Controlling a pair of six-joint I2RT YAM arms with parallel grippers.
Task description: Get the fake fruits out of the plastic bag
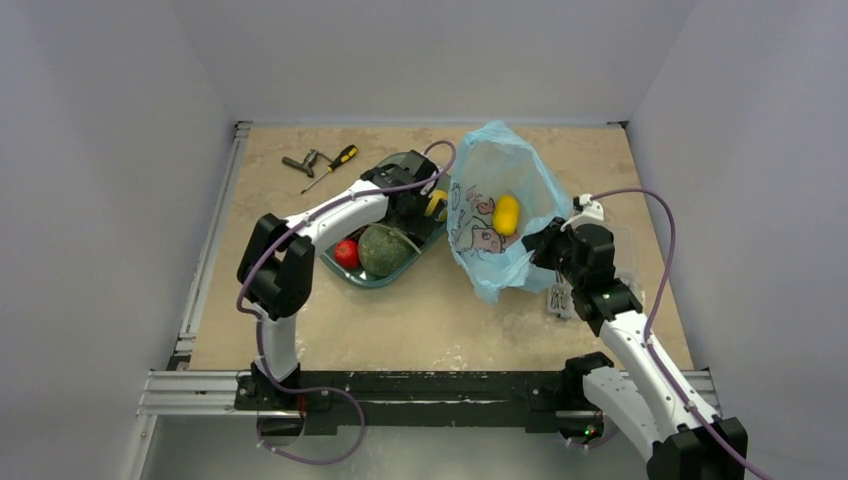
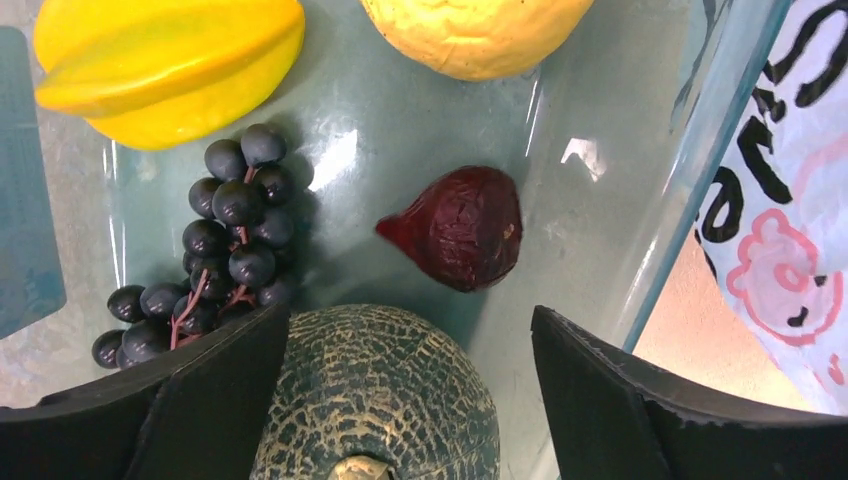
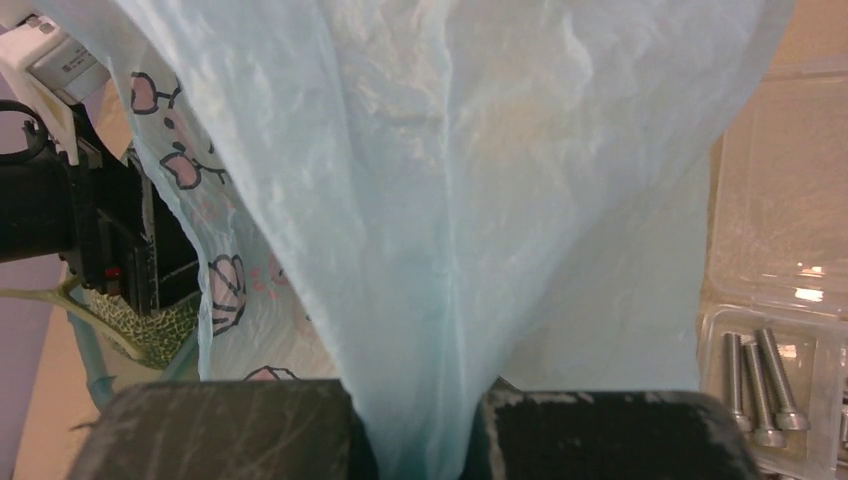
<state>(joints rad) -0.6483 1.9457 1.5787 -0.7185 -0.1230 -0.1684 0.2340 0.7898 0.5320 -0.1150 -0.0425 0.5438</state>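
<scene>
I saw my left fingers (image 2: 210, 400) standing wide apart over the green fruit (image 1: 383, 249), which lay in the tray (image 2: 400, 140). My right fingers (image 3: 230, 430) were clamped on the bag (image 1: 500, 160); the yellow fruit (image 1: 507, 213) was inside it.

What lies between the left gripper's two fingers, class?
The large green rough-skinned fruit, sitting in the teal tray; the left wrist view shows it.
</scene>
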